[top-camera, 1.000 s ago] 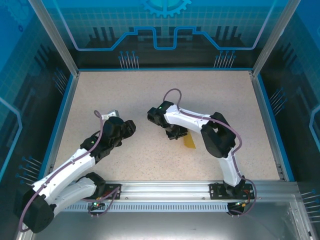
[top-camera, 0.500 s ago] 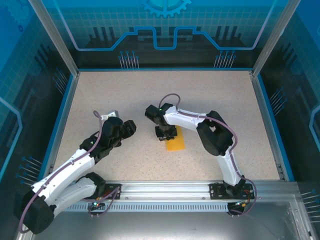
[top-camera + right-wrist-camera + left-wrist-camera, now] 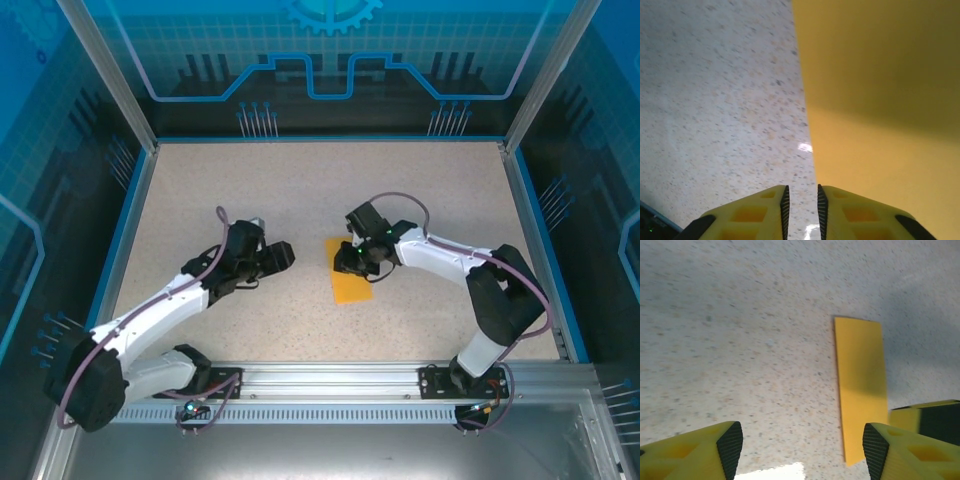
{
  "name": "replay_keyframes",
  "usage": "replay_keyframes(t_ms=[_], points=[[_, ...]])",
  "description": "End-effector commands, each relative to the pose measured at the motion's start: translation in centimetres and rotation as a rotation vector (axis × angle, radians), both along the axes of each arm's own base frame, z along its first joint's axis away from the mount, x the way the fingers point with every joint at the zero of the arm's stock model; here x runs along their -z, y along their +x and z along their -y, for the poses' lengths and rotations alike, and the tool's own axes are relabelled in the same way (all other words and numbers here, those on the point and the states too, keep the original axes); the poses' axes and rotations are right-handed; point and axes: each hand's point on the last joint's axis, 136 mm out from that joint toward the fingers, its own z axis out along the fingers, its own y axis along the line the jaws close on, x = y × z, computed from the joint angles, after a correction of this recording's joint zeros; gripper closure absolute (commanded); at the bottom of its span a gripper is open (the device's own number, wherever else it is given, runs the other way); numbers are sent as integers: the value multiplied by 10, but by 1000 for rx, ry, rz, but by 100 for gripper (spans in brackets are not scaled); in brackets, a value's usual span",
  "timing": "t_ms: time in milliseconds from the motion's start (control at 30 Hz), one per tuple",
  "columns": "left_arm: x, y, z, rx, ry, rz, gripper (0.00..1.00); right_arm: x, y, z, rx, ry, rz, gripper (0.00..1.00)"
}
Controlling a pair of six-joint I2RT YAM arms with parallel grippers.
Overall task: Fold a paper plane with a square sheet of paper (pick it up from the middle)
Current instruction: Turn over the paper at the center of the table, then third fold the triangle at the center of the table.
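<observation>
The tabletop (image 3: 200, 180) in front of you is speckled beige stone-look laminate, framed by a blue rim and glowing blue backdrop panels.

The sheet of paper (image 3: 348, 290) lies flat near the middle of the tabletop, a little right of centre. It is smooth matte orange-yellow and reads as a crisp-cornered rectangle, not a square. In your left wrist view it is foreshortened to a narrow strip (image 3: 861, 385).

Your left gripper (image 3: 280, 255) sits just left of the sheet, apart from it, with its jaws wide apart. Its yellow fingers have ribbed black pads (image 3: 731, 442).

Your right gripper (image 3: 352, 265) is over the sheet's far part. Its jaws are nearly together, with only a thin slit between the serrated pads (image 3: 801, 202).

The sheet's edge (image 3: 880, 100) runs down toward that slit, but no paper is actually pinched. Its right and lower parts are cut off in that view.

Compared with half a second ago, the right arm has swung out to the right with its elbow nearer the right edge. The left arm has reached further in, and more of the sheet is uncovered.
</observation>
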Motion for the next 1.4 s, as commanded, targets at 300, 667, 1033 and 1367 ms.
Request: replay_keyframes(t_ms=[300,667,1033,1367], points=[[4,11,44,154,-109,-86,33,46,-5,-8,63,100,-82,80],[13,15,55,185,-122,-140,34,69,-16,3,305,59,-124,79],[24,21,101,337,-145,-230,78,20,-11,61,284,65,26,70],[60,49,140,389,-50,-301,89,20,-27,89,272,133,12,62]])
